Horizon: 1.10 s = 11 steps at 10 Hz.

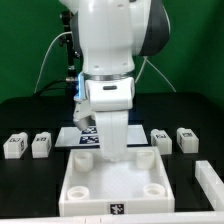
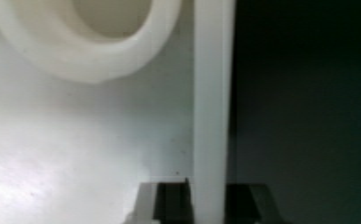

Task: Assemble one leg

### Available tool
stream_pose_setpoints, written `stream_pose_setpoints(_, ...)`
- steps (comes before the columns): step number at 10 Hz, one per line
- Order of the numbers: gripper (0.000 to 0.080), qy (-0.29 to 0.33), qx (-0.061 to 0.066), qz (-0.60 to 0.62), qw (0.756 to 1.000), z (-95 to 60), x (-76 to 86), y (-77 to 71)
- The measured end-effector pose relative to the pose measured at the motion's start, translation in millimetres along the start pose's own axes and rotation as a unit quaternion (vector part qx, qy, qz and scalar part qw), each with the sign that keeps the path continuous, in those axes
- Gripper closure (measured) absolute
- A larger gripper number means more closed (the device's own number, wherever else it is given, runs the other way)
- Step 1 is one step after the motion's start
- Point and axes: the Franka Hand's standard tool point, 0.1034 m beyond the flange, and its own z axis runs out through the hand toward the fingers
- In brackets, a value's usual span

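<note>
Big white panel — rim in gripper

no words, letters or numbers can be read anywhere. the only signs are little black-and-white square tags. on the exterior view's left, the outer leg has a tag on its side, and so does the second leg beside it. on the exterior view's right, the third leg and the fourth leg show tags too. one tag sits on the front edge of the big white panel. the marker board shows more tags, partly hidden by the arm.
</note>
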Motion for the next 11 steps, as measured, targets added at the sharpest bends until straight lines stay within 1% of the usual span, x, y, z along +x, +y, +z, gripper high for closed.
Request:
stream_pose_setpoints(1,0.0739,0.002,-0.003,0.0,1.0,0.0,9.3,3.6)
stream_pose_setpoints(2,0.0739,0.005,-0.008,-0.006,1.0,-0.3,16.9,8.5)
stream_pose_setpoints(3,0.0739,0.007,-0.008,0.001,1.0,-1.3,25.7,13.7)
stream_pose_setpoints(4,0.0739,0.012,-0.014,-0.009,1.0,1.1,35.4,20.5)
stream_pose_setpoints(5,0.0739,0.017,-0.02,-0.017,1.0,5.1,40.1,23.9)
stream_pose_setpoints(7,0.0739,0.02,-0.015,-0.018,1.0,9.0,49.3,24.1)
stream_pose_setpoints(9,0.074,0.021,-0.009,-0.021,1.0,12.9,50.9,24.6)
stream_pose_setpoints(10,0.0742,0.022,-0.009,-0.022,0.999,14.4,51.3,24.4)
stream_pose_setpoints(11,0.0742,0.022,-0.011,-0.021,0.999,14.4,51.1,24.4)
